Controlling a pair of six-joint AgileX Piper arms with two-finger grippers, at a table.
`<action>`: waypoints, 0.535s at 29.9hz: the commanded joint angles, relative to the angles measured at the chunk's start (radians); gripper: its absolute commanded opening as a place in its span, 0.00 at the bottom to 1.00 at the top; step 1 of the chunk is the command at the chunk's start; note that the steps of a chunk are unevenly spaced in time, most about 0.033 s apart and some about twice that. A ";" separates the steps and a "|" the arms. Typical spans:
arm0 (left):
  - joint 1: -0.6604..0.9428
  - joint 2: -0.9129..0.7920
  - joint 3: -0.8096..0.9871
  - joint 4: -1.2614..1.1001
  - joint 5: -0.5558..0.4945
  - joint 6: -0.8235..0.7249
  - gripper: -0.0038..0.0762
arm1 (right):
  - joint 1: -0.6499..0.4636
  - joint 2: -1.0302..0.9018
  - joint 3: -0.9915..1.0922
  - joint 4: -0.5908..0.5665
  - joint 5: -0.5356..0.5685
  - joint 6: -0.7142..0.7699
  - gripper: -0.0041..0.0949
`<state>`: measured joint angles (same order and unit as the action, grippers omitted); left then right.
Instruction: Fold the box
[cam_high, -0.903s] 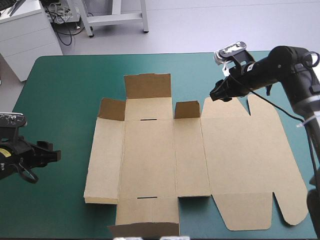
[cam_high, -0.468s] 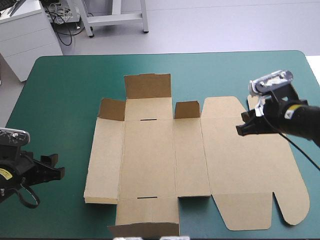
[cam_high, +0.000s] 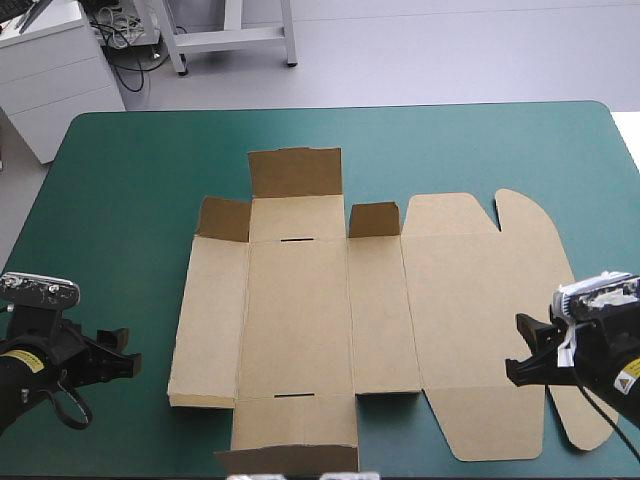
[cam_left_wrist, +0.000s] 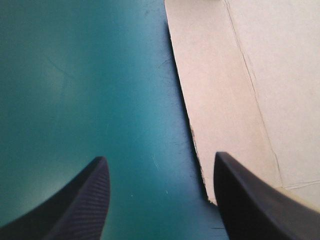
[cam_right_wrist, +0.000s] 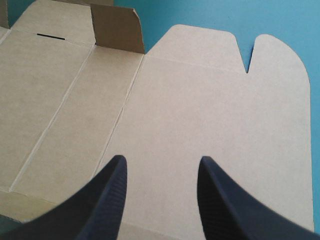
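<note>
Brown box (cam_high: 300, 310) lies beside the left hand (cam_high: 125, 362), under the right hand (cam_high: 518, 347); both open, empty.

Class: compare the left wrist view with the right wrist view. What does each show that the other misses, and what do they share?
Left wrist only: the box's left edge on a wide stretch of cover, ahead of the open left gripper. Right wrist only: the lid with its notch, a raised flap and a slot, ahead of the open right gripper. Both: flat brown board, teal-green cover, black fingers apart.
</note>
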<state>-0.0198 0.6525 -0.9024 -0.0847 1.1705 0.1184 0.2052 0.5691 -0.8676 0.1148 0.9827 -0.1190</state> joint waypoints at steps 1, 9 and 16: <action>-0.004 0.010 -0.023 -0.026 -0.030 -0.069 0.59 | -0.005 -0.039 0.031 -0.028 -0.067 0.015 0.45; -0.004 0.176 -0.023 -0.062 -0.022 -0.084 0.59 | -0.005 -0.051 0.055 -0.034 -0.080 -0.011 0.45; -0.004 0.435 -0.023 -0.102 -0.055 -0.079 0.59 | -0.005 -0.051 0.055 -0.028 -0.113 0.006 0.46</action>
<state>-0.0198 0.9972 -0.9000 -0.1454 1.1338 0.0440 0.2052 0.5137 -0.7900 0.0820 0.9469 -0.1127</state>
